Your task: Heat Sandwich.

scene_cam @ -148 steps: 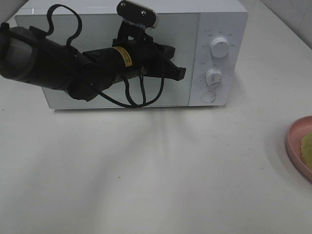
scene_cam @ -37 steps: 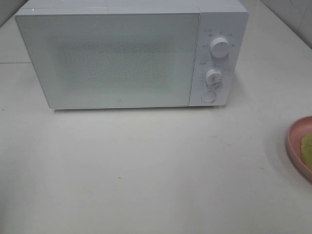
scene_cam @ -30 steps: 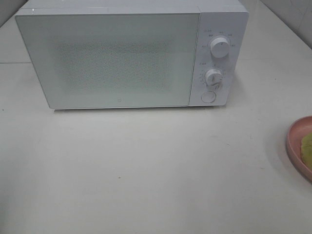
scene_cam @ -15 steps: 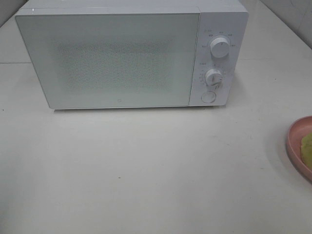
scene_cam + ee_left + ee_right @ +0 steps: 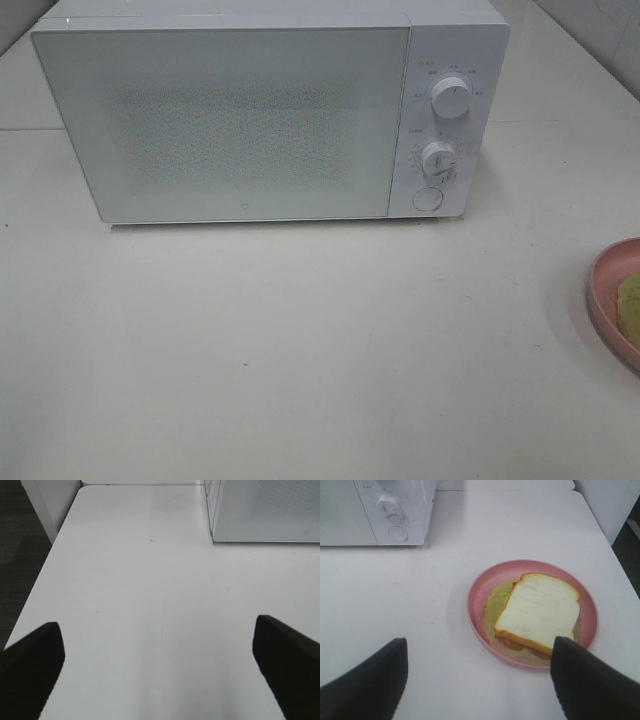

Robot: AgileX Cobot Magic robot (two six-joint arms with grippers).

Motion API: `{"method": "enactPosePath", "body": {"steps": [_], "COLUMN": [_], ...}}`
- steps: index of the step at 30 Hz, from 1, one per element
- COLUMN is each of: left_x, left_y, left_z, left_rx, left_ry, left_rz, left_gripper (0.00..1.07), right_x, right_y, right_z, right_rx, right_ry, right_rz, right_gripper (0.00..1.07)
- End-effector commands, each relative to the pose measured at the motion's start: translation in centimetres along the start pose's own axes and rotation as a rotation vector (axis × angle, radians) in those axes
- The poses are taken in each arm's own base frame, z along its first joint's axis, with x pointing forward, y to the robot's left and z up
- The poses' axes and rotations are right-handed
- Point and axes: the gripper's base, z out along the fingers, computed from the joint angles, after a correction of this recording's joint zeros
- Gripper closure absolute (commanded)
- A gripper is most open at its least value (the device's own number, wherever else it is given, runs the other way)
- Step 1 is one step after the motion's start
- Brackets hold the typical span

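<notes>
A white microwave (image 5: pixel 270 110) stands at the back of a white table (image 5: pixel 300 350). Its big door (image 5: pixel 225 125) is shut. On the right side of its front there are two round knobs, one above the other (image 5: pixel 451 98), and a round button (image 5: pixel 427 199) under them. In the high view no arm can be seen. At the right edge of that view a pink plate (image 5: pixel 603 300) peeks in, with a bit of yellow-green food on it. The right wrist view shows the plate much better. The sandwich (image 5: pixel 538 611) lies on the pink plate, a square slice of white bread on top, with some reddish-brown filling showing at its lower edge and a flat yellow-green piece under it. The plate sits on the table, well apart from the microwave, off to the side where the knobs are. The right gripper (image 5: pixel 480 680) hangs above the table near the plate. Its two dark fingers (image 5: pixel 365 685) are spread wide, and there is nothing between them. One finger covers a little bit of the plate's edge in the picture. The left gripper (image 5: pixel 160 667) is over a bare part of the table, near the other end of the microwave. Its fingers (image 5: pixel 30 667) are spread very wide too, and it holds nothing.
</notes>
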Motion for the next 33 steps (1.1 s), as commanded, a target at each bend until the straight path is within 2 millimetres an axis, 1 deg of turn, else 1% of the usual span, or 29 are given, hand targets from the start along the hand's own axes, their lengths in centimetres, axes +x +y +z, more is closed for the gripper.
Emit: {"method": "enactPosePath", "body": {"steps": [1,33], "left_x": [0.2,0.2], "left_y": [-0.08,-0.07], "left_z": [-0.25,-0.24], "left_rx": [0.005,0.004], "left_ry": [-0.032,-0.031], "left_rz": [-0.004,-0.004], "left_gripper": [0.09,0.09], "right_x": [0.17,0.17], "right_y": [-0.02,-0.02], "right_z": [-0.34,-0.34], "right_rx": [0.004,0.004], "right_ry": [-0.039,-0.039], "right_rz": [-0.006,-0.007], "right_gripper": [0.31,0.31]}}
